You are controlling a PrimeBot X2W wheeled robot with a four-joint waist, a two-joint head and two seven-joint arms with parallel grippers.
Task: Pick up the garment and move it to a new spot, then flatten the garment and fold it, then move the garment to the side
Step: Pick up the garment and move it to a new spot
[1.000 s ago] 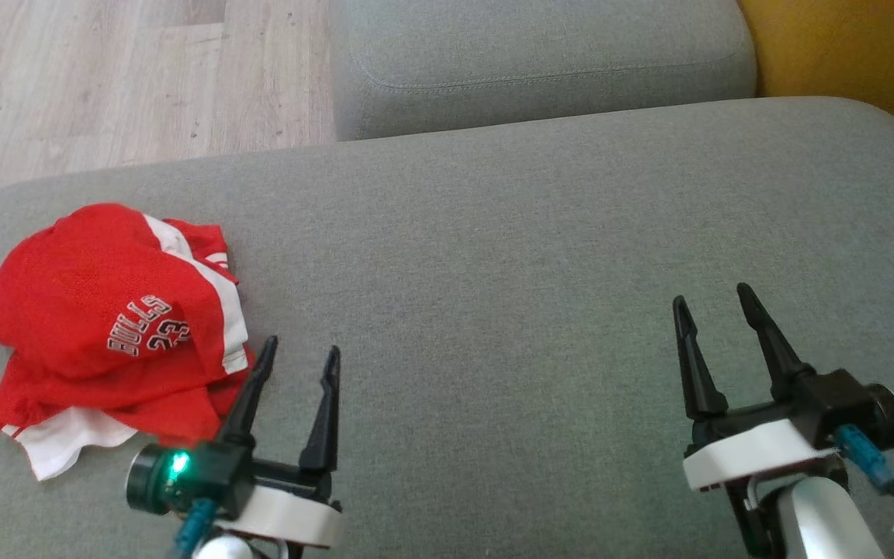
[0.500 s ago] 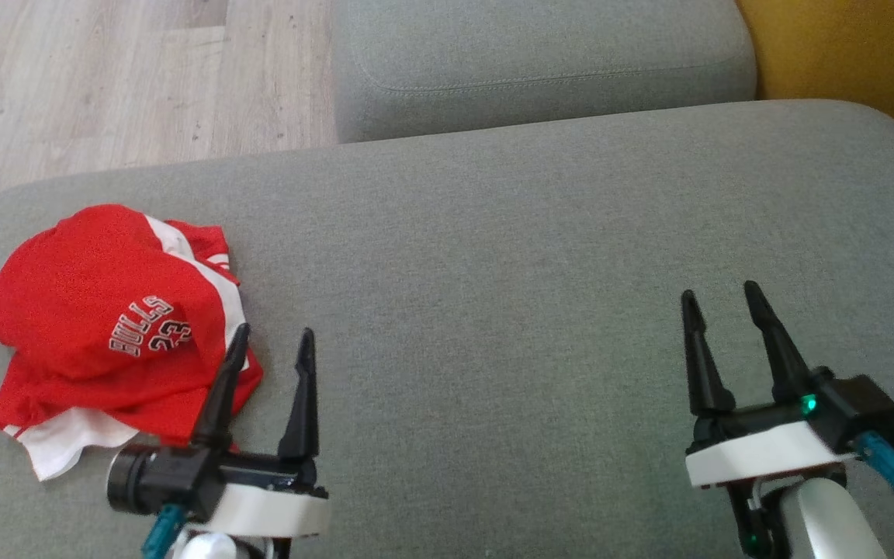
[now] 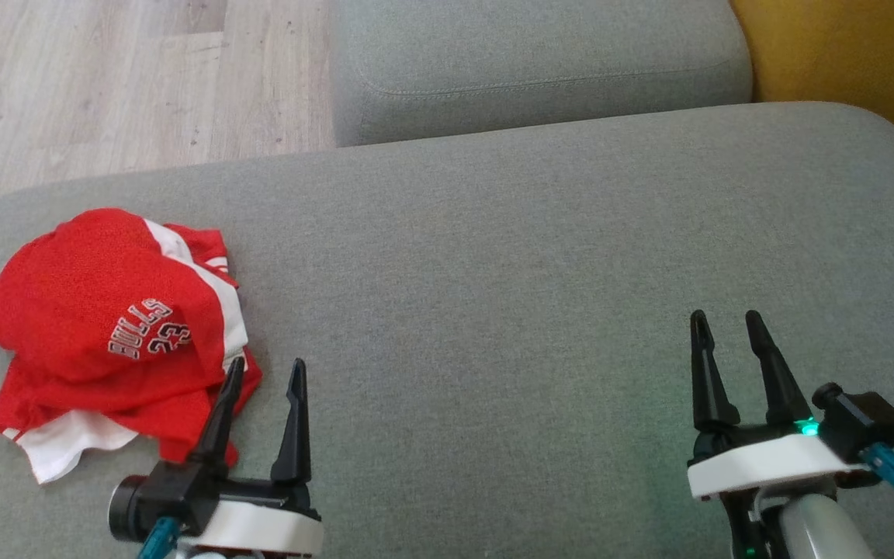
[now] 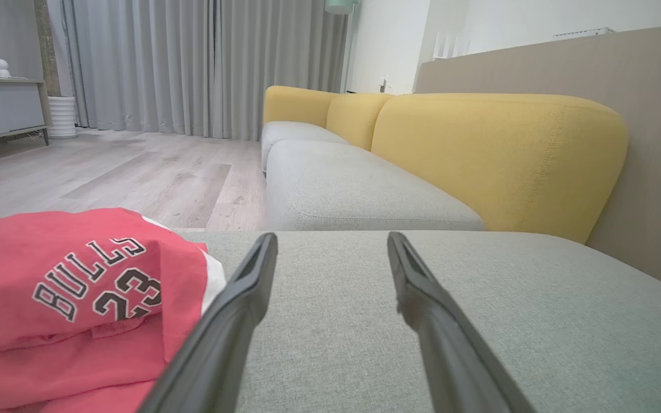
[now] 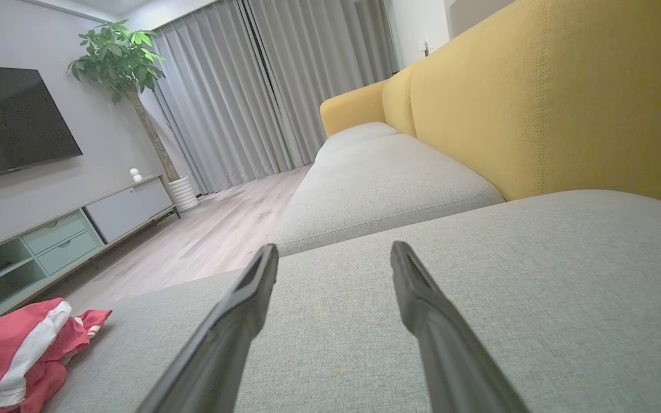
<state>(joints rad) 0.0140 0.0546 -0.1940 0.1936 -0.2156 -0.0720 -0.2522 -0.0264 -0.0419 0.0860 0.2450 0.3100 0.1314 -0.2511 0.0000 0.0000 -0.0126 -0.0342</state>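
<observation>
So the garment (image 3: pixel 105 334) was a red jersey with white trim, scrunched into a loose heap at the left end of the grey seat cushion (image 3: pixel 509 256), not far from the rounded edge. You could read "BULLS 23" on the top fold, and a white bit of fabric poked out at the near side of the pile. It wasn't flattened or folded at all, just a lump. The left gripper (image 3: pixel 268 362) sat right next to it on the heap's right side. Its fingers were spread apart with only bare cushion between them, so it wasn't holding anything. In the head view its left finger overlapped the jersey's edge, and in the left wrist view the red cloth lay just beside that finger. Honestly I couldn't tell if it was actually touching. The right gripper (image 3: pixel 725 315) was way over at the other end of the cushion, well apart from the jersey. Its fingers were parted too, pointing across plain grey fabric. Past that seat there was a second cushion (image 3: pixel 540 62) in the same grey, a pale wood floor (image 3: pixel 105 78) off to the left, and a yellow backrest (image 3: pixel 843 54) along the right. The right wrist view also caught a TV (image 5: pixel 9 120) on the wall, a leafy plant (image 5: pixel 118 57), long grey curtains (image 5: pixel 267 86) and a low cabinet (image 5: pixel 49 235).
</observation>
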